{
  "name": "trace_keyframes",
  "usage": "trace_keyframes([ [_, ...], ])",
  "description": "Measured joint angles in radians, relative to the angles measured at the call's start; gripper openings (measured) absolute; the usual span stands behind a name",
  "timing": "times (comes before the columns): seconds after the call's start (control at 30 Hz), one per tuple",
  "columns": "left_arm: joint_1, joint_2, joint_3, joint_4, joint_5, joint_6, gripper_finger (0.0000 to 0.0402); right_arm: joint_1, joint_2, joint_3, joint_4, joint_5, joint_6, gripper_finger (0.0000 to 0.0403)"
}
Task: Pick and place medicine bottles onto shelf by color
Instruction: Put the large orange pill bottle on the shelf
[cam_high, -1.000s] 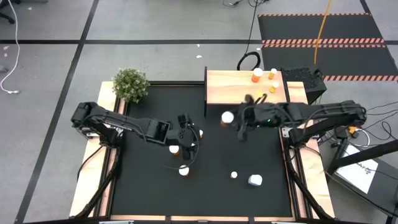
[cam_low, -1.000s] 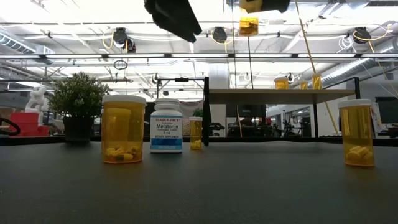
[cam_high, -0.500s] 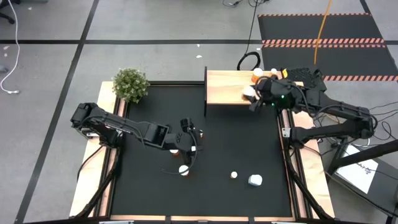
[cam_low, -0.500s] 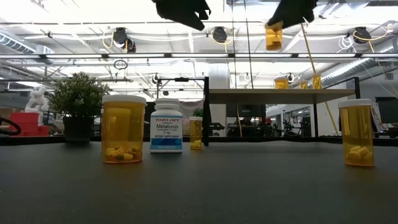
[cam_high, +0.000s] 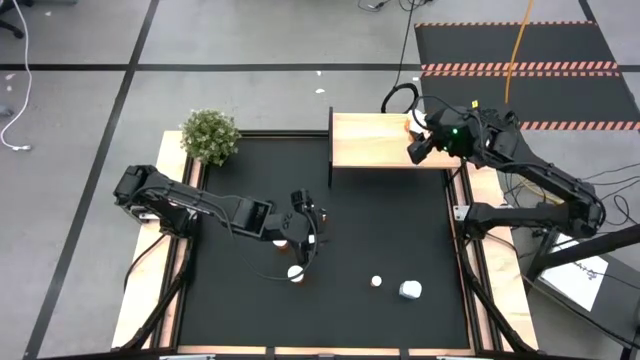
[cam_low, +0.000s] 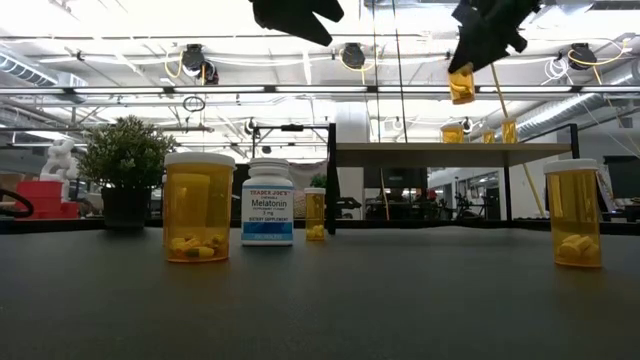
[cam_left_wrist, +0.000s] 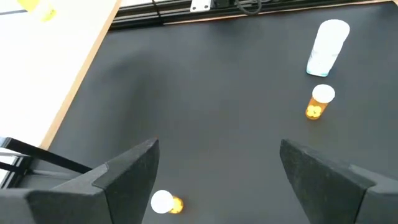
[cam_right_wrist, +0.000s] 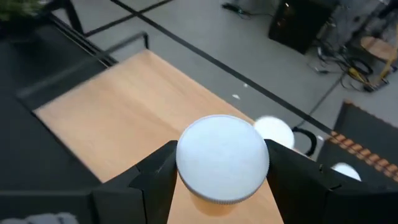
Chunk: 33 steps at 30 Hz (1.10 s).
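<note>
Right claw (cam_right_wrist: 217, 180) pinches a white-capped orange bottle (cam_right_wrist: 222, 158) above the shelf (cam_right_wrist: 124, 118), near bottles already standing there. I'd worry about clipping one on the way down. Left claw (cam_left_wrist: 214, 180) hangs wide open, empty.

A black table mat (cam_high: 380, 230) carries a pale wooden shelf (cam_high: 370, 140) along its far edge. A green potted plant (cam_high: 210, 135) sits well to the left of the shelf. Nearer than the shelf, on the mat, stand four white-capped orange bottles (cam_high: 296, 272) (cam_high: 376, 282) (cam_low: 574, 213) and two white bottles (cam_high: 409, 290). More orange bottles (cam_low: 452, 132) stand on the shelf's right end.
</note>
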<state>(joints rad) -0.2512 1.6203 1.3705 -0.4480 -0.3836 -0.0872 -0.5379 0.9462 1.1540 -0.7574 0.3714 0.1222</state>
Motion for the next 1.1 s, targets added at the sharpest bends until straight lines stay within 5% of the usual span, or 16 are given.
trace_keyframes([
  [1.1, -0.007, 0.001, -0.001, -0.004, 0.001, -0.013, 0.0335, -0.084, -0.076, -0.352, 0.306, 0.027, 0.057, 0.0217],
])
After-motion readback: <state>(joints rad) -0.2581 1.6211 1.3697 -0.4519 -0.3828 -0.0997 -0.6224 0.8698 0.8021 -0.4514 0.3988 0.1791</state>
